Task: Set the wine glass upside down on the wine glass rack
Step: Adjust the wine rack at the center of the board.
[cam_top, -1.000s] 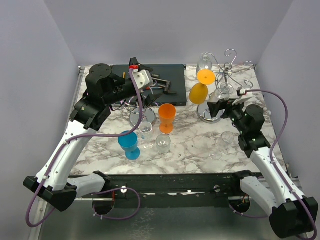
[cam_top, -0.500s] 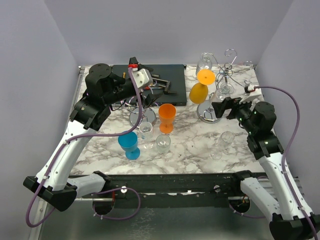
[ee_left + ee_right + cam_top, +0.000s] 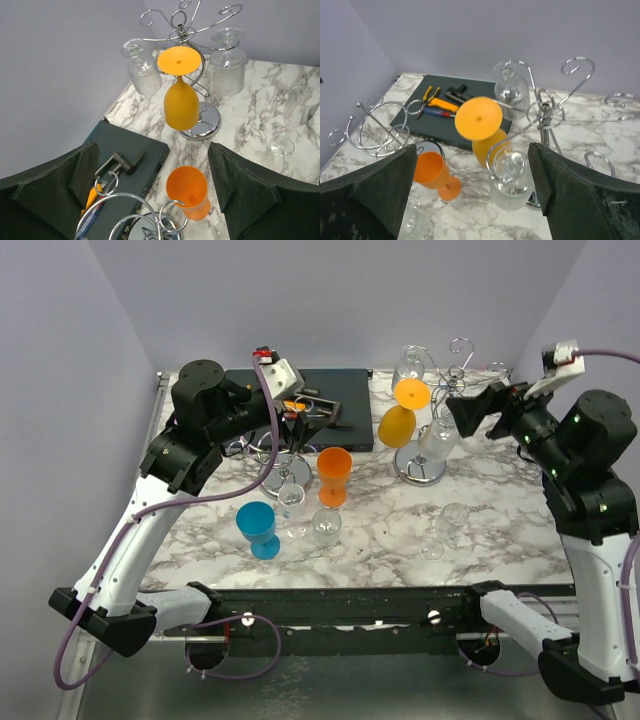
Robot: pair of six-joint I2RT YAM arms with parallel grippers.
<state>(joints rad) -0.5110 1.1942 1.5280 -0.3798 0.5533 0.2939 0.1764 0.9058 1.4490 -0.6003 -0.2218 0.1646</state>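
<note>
Now the right fingers (image 3: 462,412) are up in the upper right of the overhead view, level with the top of the rack (image 3: 418,470). A second ago they were low down by its chrome base. They have drawn back to the right and are spread wide with nothing between them; in the right wrist view both dark pads frame the rack from a little way off.

The clear wine glass (image 3: 438,438) hangs upside down on the rack, its foot caught in one of the wire rings, just right of the orange glass (image 3: 397,426), which hangs upside down too. A second clear glass (image 3: 408,368) hangs at the back of the rack.

The left fingers (image 3: 250,190) are spread wide as well and hold nothing. They hover over the dark tray (image 3: 350,390) near the top centre, only slightly shifted from a second ago.

On the marble worktop (image 3: 500,530) nothing else has moved. The orange cup (image 3: 334,475) and the blue glass (image 3: 258,528) remain left of centre beside the second wire rack (image 3: 280,445), and a loose clear glass (image 3: 447,523) stays at the lower right.
</note>
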